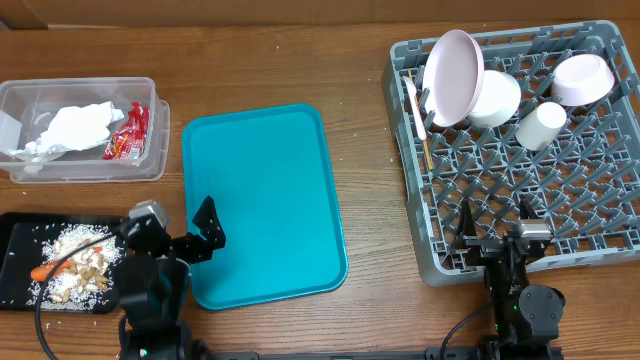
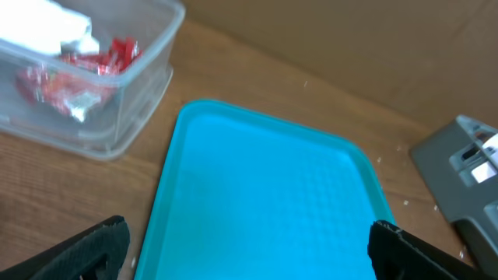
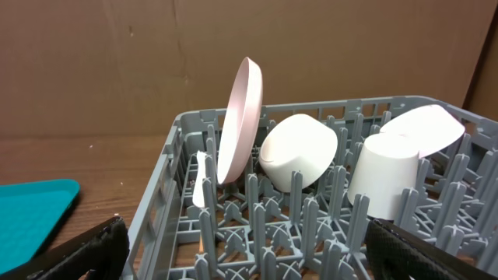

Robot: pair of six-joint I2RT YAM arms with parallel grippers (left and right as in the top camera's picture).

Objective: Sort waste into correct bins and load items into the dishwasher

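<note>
The job looks done. The rack (image 1: 560, 205) holds all the dishes at its far end. The plate (image 1: 452, 75) stands on its edge between pegs, I think so it cannot fall flat. A white bowl (image 1: 497, 98) leans behind it, the cup (image 1: 541, 126) sits next to that, and the pink bowl (image 1: 582, 78) lies in the far corner. The fork (image 1: 411, 95) and chopstick (image 1: 425, 145) stick in by the left wall, beside the plate.

The tub (image 1: 90, 172) holds the napkins (image 1: 70, 130) and red wrapper (image 1: 128, 135), so dry trash is together. The black tray (image 1: 12, 228) holds the carrot (image 1: 48, 271) and rice (image 1: 80, 240), so food is apart from paper. The teal tray (image 1: 265, 200) has nothing on it.

The left gripper (image 1: 178, 228) hovers at the teal tray's near left corner. The right gripper (image 1: 496, 228) sits over the rack's near edge. Both have fingers wide apart and hold nothing. I think the arms are resting, as nothing seems left to move.
</note>
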